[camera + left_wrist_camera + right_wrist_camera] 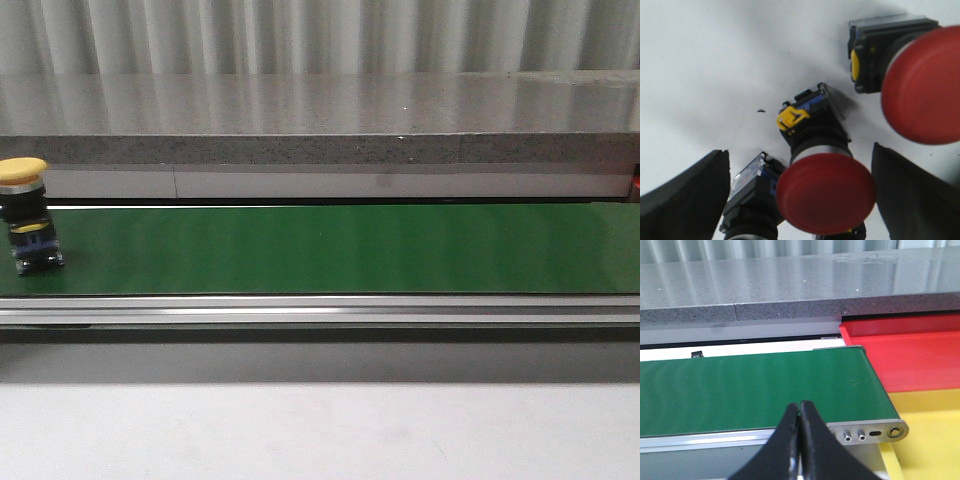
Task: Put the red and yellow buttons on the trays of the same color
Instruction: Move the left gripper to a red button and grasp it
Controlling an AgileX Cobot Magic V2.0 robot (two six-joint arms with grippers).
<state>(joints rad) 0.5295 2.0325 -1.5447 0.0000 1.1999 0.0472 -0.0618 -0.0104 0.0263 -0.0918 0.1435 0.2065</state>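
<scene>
- Red cap [826, 198] sits between my left fingers [685, 197], which stand wide apart on either side of it and touch nothing; this button stands on a white surface, with another red button [912, 75] near it and a third one [751, 200], cap out of view, just beside it.
- Yellow button [26, 215] stands upright at the far left end of the green belt [350, 248], well away from both trays.
- My right gripper [800, 427] has its fingers pressed together and empty, held level in front of the belt's end; the red tray [910, 352] and yellow tray [930, 425] lie just past that end.
- I judge these buttons hard plastic, light and stiff, so a firm squeeze should do no harm.
- The domed cap looks smooth and likely slippery; I would take hold lower, on the squarer black body [815, 132], where flat sides give the pads purchase.
- Top-heavy with that broad cap, one may topple if nudged sideways.
</scene>
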